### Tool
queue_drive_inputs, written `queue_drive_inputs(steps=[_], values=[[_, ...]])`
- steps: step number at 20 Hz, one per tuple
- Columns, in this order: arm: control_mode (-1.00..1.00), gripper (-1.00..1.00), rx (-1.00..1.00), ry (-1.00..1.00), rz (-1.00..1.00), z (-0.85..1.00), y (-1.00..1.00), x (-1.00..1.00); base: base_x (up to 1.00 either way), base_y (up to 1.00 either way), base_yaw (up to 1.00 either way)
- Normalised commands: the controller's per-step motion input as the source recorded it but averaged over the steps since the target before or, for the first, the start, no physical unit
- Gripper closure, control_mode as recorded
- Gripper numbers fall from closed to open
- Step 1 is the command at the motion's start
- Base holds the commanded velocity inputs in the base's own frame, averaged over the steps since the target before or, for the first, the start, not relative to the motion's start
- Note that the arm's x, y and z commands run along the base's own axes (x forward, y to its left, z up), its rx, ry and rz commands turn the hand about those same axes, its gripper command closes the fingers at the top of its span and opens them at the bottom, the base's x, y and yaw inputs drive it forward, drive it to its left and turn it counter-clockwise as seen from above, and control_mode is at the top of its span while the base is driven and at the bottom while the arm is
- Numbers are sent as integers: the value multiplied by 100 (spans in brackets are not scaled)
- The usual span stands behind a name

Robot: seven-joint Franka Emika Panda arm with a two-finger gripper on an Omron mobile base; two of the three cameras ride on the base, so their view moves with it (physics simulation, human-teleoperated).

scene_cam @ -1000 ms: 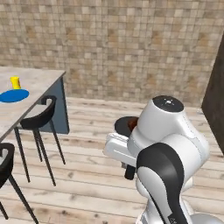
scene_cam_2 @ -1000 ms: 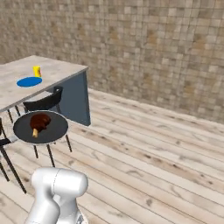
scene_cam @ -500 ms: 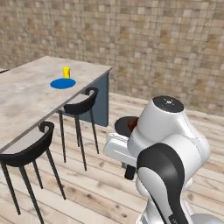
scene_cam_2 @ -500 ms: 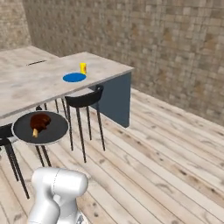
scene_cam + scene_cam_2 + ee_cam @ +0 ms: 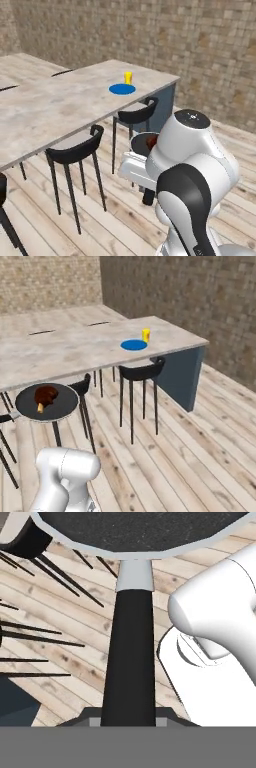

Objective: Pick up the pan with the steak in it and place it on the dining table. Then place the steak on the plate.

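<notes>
The black pan [image 5: 47, 402] with its silvery rim hangs in the air above the wooden floor, level, with the reddish-brown steak [image 5: 45, 395] lying in it. From the left base view the pan [image 5: 143, 143] and steak [image 5: 151, 143] peek out behind my white arm. My gripper [image 5: 127, 720] is shut on the pan's straight black handle [image 5: 129, 662]. The dining table [image 5: 70, 343] stretches ahead with a blue plate [image 5: 134, 345] near its far end. The table [image 5: 45, 107] and plate [image 5: 122, 89] also show from the left.
A yellow cup [image 5: 145, 335] stands just behind the plate. Black stools [image 5: 141, 372] line the table's near side, one [image 5: 75, 147] close to the pan's left. A dark blue end panel [image 5: 182, 376] closes the table; a stone wall lies behind.
The whole picture has shifted: the base has moved, and the table, plate and stools now lie more central. The pan stays held in the same place before the arm.
</notes>
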Motion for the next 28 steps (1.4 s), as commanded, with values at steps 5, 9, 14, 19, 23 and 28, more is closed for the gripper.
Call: queue_drive_inputs(steps=[5, 9, 14, 19, 23, 28], values=[[100, 100, 0, 0, 0, 0, 0, 0, 0, 0, 49], [100, 100, 0, 0, 0, 0, 0, 0, 0, 0, 49], [100, 100, 0, 0, 0, 0, 0, 0, 0, 0, 49], [100, 100, 0, 0, 0, 0, 0, 0, 0, 0, 49], [100, 100, 0, 0, 0, 0, 0, 0, 0, 0, 49], [100, 100, 0, 0, 0, 0, 0, 0, 0, -19, 37]])
